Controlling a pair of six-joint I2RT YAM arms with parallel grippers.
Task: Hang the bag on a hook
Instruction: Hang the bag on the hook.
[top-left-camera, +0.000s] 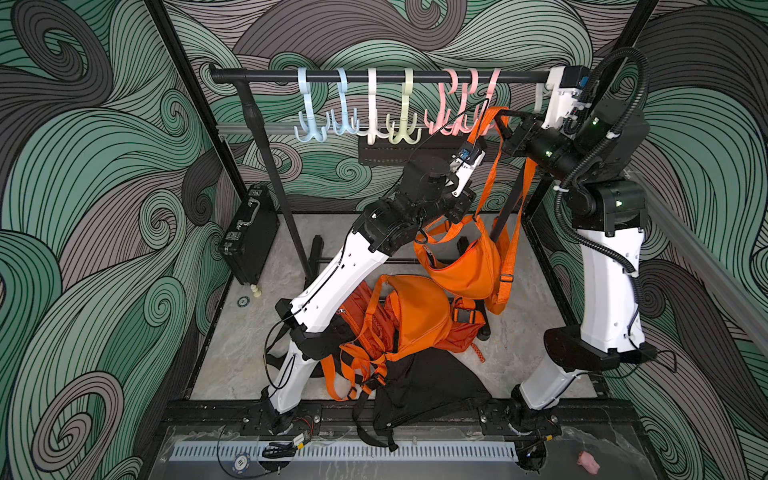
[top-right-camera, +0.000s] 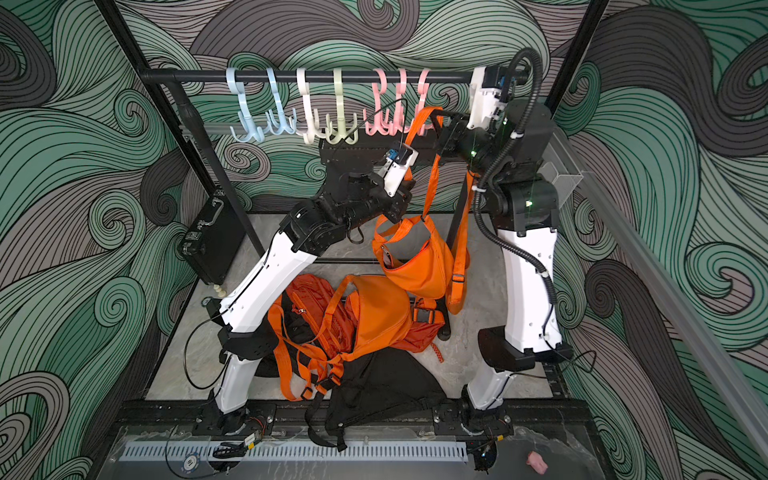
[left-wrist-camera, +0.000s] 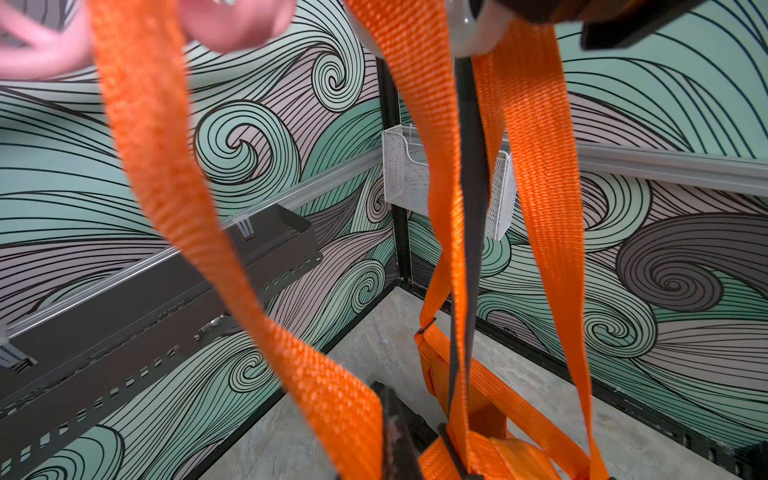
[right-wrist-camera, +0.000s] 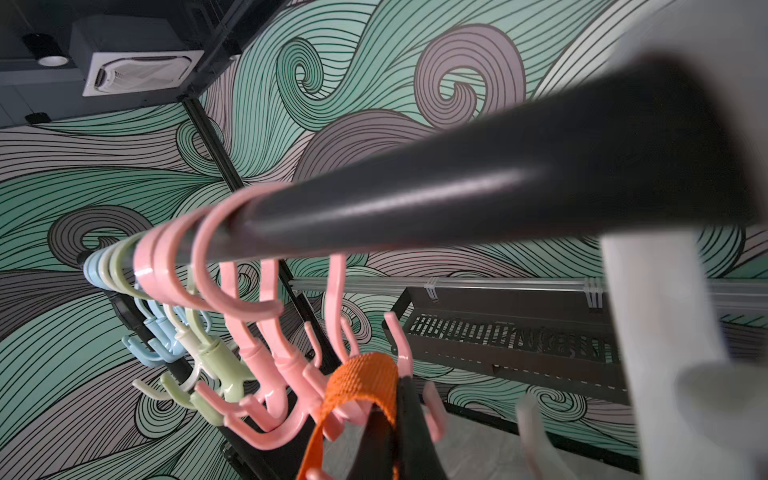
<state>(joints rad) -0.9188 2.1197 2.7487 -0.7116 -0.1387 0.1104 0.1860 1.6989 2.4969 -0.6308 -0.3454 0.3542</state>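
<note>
Half done, seemingly: right tool (right-wrist-camera: 390, 415) clamps the strap (left-wrist-camera: 536, 166) at the pink hooks (right-wrist-camera: 270, 386), twelve o'clock; left tool (top-right-camera: 391, 215) clamps it lower; orange bag (top-right-camera: 415, 266) seems not yet hung.

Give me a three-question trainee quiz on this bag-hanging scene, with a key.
1. True or false: the strap of the lifted bag already sits on a blue hook.
2. How many pink hooks hang on the rail? A two, B three, C five.
3. Fill in: the left gripper and the right gripper are both shut on the bag's orange ____.
Key: 1 false; 2 B; 3 strap.
</note>
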